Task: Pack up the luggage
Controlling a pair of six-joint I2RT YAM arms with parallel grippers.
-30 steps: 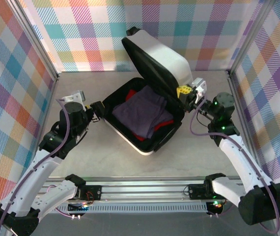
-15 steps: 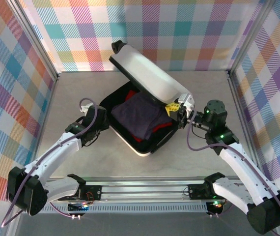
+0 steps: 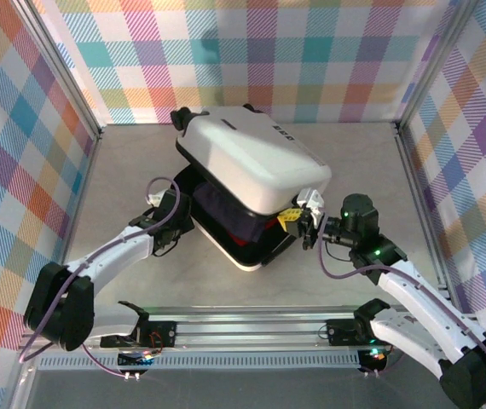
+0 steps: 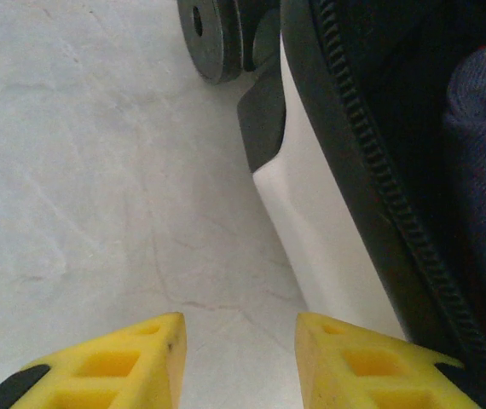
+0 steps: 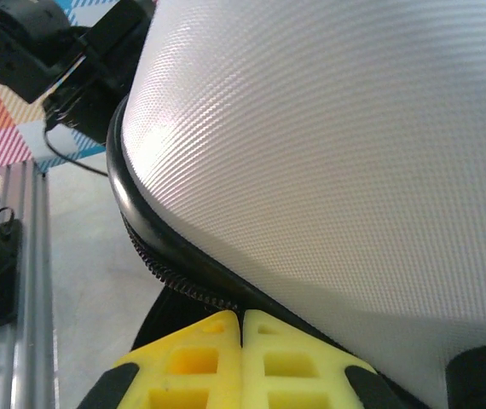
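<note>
Top external: small white hard-shell suitcase lid has swung down, nearly shut. Pinched-together right gripper sits at its edge. The left gripper stands apart, empty.

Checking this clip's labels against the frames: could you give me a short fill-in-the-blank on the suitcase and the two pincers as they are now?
The suitcase has a hard ____ shell. The right pincer is ____, by the lid's rim. The left pincer stands slightly open over the bare ____, beside the suitcase's wheel.
Missing words: white; shut; table.
</note>
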